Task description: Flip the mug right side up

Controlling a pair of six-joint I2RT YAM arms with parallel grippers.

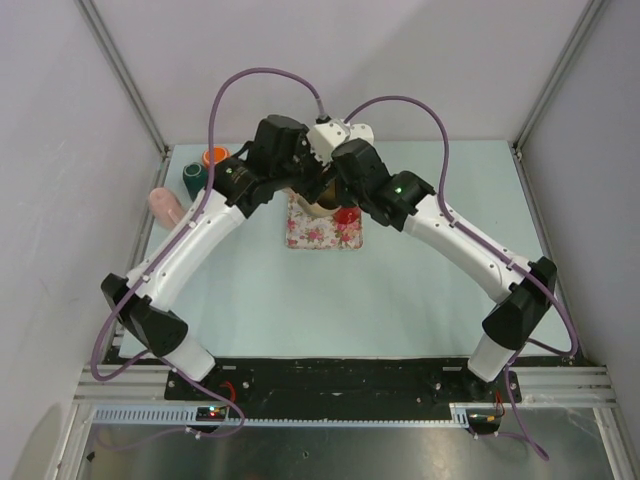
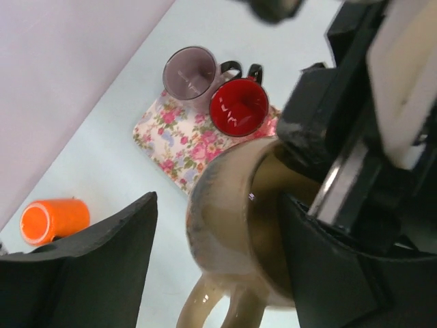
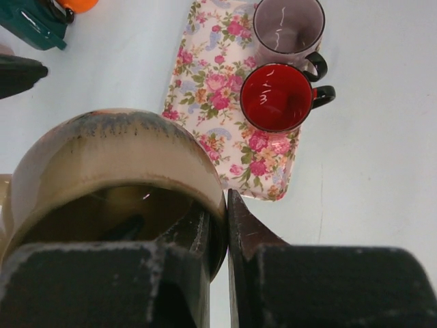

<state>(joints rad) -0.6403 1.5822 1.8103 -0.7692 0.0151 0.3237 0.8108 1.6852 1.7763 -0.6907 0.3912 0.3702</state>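
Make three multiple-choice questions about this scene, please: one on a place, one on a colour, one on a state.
1. The red mug stands beside:
A) the grey mug
B) a kettle
C) a bottle

2. The held mug is:
A) blue
B) beige-brown
C) white

3. The right gripper is:
A) open wide with nothing in it
B) shut on the held mug's rim
C) shut on a spoon

Answers:
1 A: both mugs sit together at the edge of the floral tray.
2 B: its glazed wall shows that colour.
3 B: one finger is inside the rim and the other outside.
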